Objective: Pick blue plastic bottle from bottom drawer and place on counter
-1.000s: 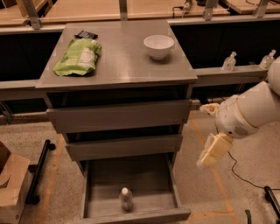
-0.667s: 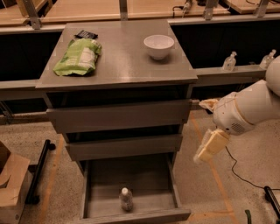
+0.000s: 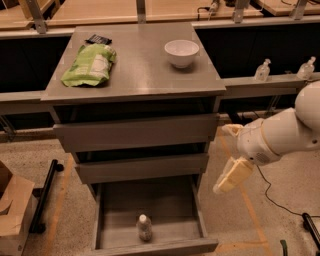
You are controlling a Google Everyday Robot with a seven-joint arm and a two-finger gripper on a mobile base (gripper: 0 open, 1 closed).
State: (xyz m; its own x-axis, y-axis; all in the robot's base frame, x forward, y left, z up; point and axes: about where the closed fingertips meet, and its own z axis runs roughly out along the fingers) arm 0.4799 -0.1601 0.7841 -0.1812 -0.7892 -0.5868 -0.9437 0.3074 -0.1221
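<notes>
gripper (image 3: 231,175): cream-yellow, on a white arm, to the right of the bottom drawer
blue plastic bottle (image 3: 144,227): clear, white cap, pale label band
bottom drawer (image 3: 120,210): plain grey
worktop (image 3: 142,70): matte grey
bowl (image 3: 181,52): white
pouch (image 3: 90,64): light green, pale print

The place looks like a robotics lab or workshop. A grey drawer cabinet (image 3: 135,132) stands on a speckled concrete floor (image 3: 45,150) marked with orange tape lines (image 3: 248,205). Light wooden workbenches (image 3: 100,12) stand behind it, with a cardboard box (image 3: 15,210) and a loose cable (image 3: 272,192) nearby. The gripper (image 3: 227,172) hangs right of the cabinet.
</notes>
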